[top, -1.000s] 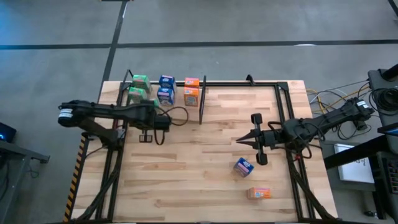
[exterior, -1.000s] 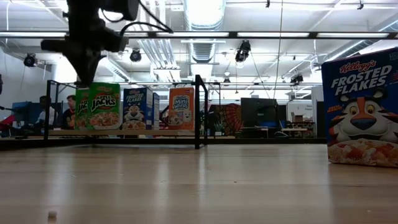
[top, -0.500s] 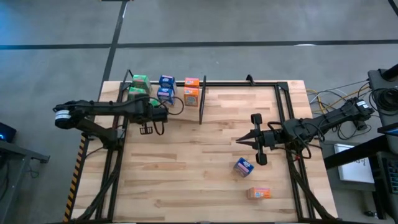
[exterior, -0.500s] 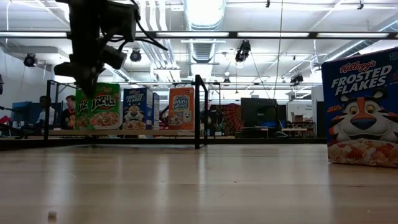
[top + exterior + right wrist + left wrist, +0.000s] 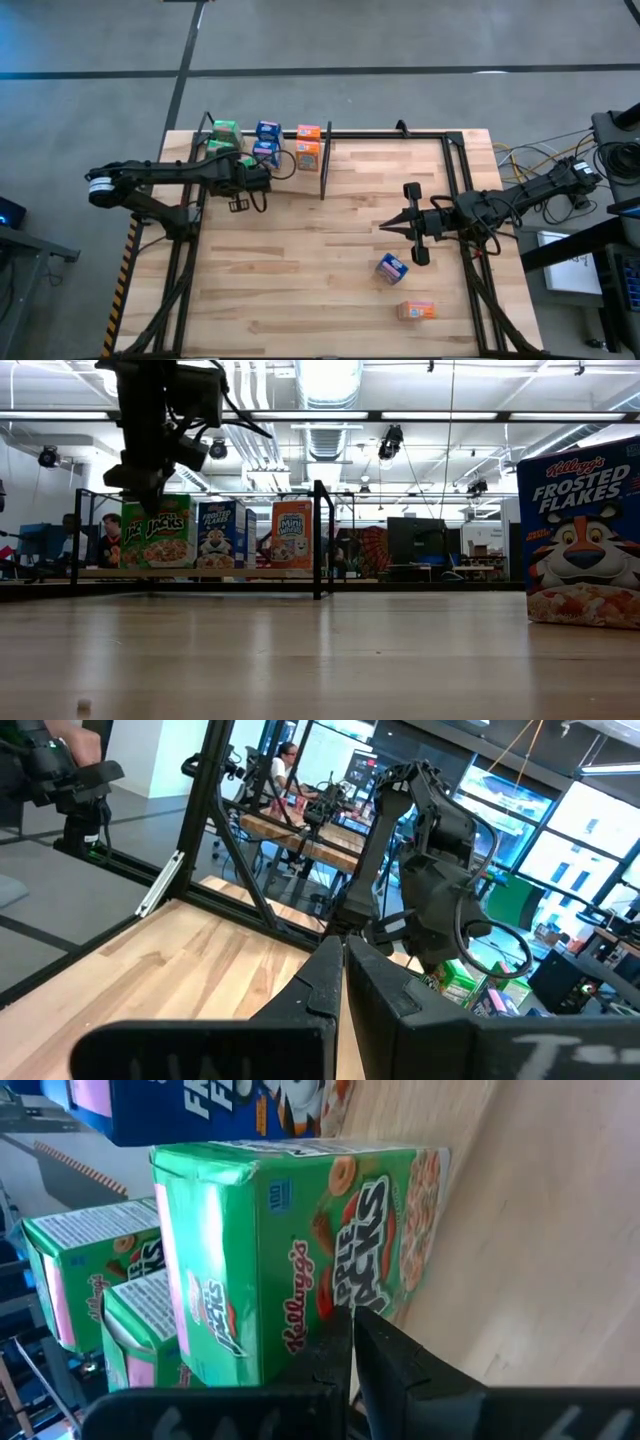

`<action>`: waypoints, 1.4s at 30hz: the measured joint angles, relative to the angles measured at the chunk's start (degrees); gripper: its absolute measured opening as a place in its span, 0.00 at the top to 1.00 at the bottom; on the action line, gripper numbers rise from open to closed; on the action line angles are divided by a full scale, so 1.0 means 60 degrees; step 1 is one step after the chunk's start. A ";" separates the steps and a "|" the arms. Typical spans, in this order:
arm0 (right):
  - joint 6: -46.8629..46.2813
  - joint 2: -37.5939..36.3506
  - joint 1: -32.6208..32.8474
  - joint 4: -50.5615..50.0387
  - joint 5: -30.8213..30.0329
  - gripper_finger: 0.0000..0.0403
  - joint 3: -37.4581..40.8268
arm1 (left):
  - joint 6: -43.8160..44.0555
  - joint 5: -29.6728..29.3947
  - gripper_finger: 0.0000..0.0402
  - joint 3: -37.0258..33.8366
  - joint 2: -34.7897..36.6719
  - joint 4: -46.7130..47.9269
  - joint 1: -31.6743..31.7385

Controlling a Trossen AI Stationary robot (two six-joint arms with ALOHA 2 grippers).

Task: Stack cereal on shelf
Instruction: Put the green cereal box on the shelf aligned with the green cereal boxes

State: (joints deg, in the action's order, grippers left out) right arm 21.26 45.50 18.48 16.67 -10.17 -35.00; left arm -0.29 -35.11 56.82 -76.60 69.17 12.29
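Left gripper [image 5: 244, 166], fingers pressed together, holds nothing; just ahead stands a green cardboard cereal box [image 5: 300, 1250] on the black-framed wooden shelf [image 5: 310, 134]. Right gripper [image 5: 385, 227], likewise closed, waits mid-table; a blue cereal box [image 5: 392, 267] lies beside it.

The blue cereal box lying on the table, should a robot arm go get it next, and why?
Probably yes. The right gripper, shut and empty, sits just beside the blue cereal box, which lies loose on the table with an orange box nearby. It should likely open its fingers and dip toward the blue box. The left gripper is shut, close by the green boxes on the shelf.
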 joint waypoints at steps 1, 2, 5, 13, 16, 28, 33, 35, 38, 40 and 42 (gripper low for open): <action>0.0000 0.0000 0.0000 0.0000 0.0000 0.98 0.0000 | 0.0039 -0.0001 1.00 0.0000 -0.0003 -0.0004 0.0000; 0.0000 0.0000 -0.0003 0.0003 0.0000 0.98 0.0000 | 0.0055 0.0000 1.00 0.0000 -0.0004 0.0015 0.0000; 0.0000 0.0001 -0.0004 0.0003 0.0000 0.98 0.0000 | 0.0065 0.0000 1.00 0.0000 -0.0004 0.0064 0.0000; 0.0000 0.0000 -0.0002 0.0004 0.0000 0.98 0.0000 | 0.0242 -0.0089 1.00 0.0000 -0.0004 0.0177 0.0058; 0.0000 0.0000 -0.0004 0.0004 0.0000 0.98 0.0000 | 0.0497 -0.0092 1.00 0.0000 -0.0004 0.0165 0.0058; 0.0000 0.0000 -0.0004 0.0004 0.0000 0.98 0.0000 | 0.0967 -0.0305 1.00 0.0012 -0.0004 0.0372 0.0047; 0.0048 0.0000 -0.0004 0.0003 0.0001 0.98 0.0000 | 0.1533 0.0150 1.00 0.0545 -0.0007 0.0379 -0.0111; 0.0069 0.0001 -0.0002 0.0000 0.0000 0.98 0.0000 | 0.1903 0.0687 1.00 0.1047 -0.0007 0.0360 -0.0205; 0.0075 0.0001 0.0000 -0.0001 0.0001 0.98 0.0000 | 0.2717 0.1521 1.00 0.2003 -0.0007 0.0179 -0.0342; 0.0146 0.0000 -0.0002 -0.0011 0.0003 0.98 0.0000 | 0.3392 0.1774 1.00 0.2640 -0.0007 -0.0088 -0.0380; 0.0185 0.0003 -0.0003 -0.0015 0.0004 0.98 0.0000 | 0.4123 0.1775 1.00 0.3186 -0.0035 -0.0433 -0.0401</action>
State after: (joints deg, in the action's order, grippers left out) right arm 22.37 45.51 18.46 16.57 -10.15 -35.00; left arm 24.45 -24.46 75.93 -76.81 66.57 9.89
